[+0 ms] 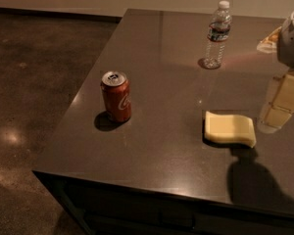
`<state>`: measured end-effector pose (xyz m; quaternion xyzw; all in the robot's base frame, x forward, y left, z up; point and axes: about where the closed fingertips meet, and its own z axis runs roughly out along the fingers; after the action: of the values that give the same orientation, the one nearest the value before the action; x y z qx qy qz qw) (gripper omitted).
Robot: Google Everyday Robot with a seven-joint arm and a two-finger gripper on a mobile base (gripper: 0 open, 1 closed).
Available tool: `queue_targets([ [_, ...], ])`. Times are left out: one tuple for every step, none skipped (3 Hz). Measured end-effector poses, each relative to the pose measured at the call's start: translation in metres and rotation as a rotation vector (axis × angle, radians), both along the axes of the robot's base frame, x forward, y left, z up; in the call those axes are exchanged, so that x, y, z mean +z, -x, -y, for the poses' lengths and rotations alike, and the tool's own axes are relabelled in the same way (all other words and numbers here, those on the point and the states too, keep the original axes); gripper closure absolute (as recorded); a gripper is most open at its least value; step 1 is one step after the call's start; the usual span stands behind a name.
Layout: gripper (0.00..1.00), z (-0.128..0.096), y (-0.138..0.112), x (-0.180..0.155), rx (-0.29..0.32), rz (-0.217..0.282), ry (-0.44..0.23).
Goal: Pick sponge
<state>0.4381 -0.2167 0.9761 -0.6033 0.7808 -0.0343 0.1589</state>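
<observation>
On the surface (pixel 161 151): a sponge (pixel 229 128), a red can (pixel 116 97) and a clear water bottle (pixel 218 33) sit well apart from one another on the dark top.
Sponge: pale yellow, lying flat toward the right front, its long side running across the view; nothing rests on it and nothing holds it.
Tool (pixel 272 121): at the right edge of the view, its cream lower end just beside the sponge's right end, with a thin strip of dark top showing between them. It is wide open; it carries nothing that shows.
Height: how far the tool is above the top cannot be read.
Shadow (pixel 257 180): a dark patch on the top in front of the sponge, which seems to be cast by the arm.
Done: by my judgement, only the approach; the tool is beside the sponge, not over it.
Left: centring over the slab, lowering to it, closing on it and lifting it off.
Obstacles: the can to the left and the bottle at the back are far from the likely path.
</observation>
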Motion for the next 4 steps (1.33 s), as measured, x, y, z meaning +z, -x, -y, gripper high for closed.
queue_targets([
  [0.00,0.000,0.000,0.000,0.000,0.000,0.000],
  [0.00,0.001,-0.003,-0.004,-0.005,-0.004,0.002],
  [0.00,0.005,-0.010,-0.028,-0.025,-0.021,-0.017],
  [0.00,0.003,-0.013,-0.068,-0.027,-0.068,-0.070],
])
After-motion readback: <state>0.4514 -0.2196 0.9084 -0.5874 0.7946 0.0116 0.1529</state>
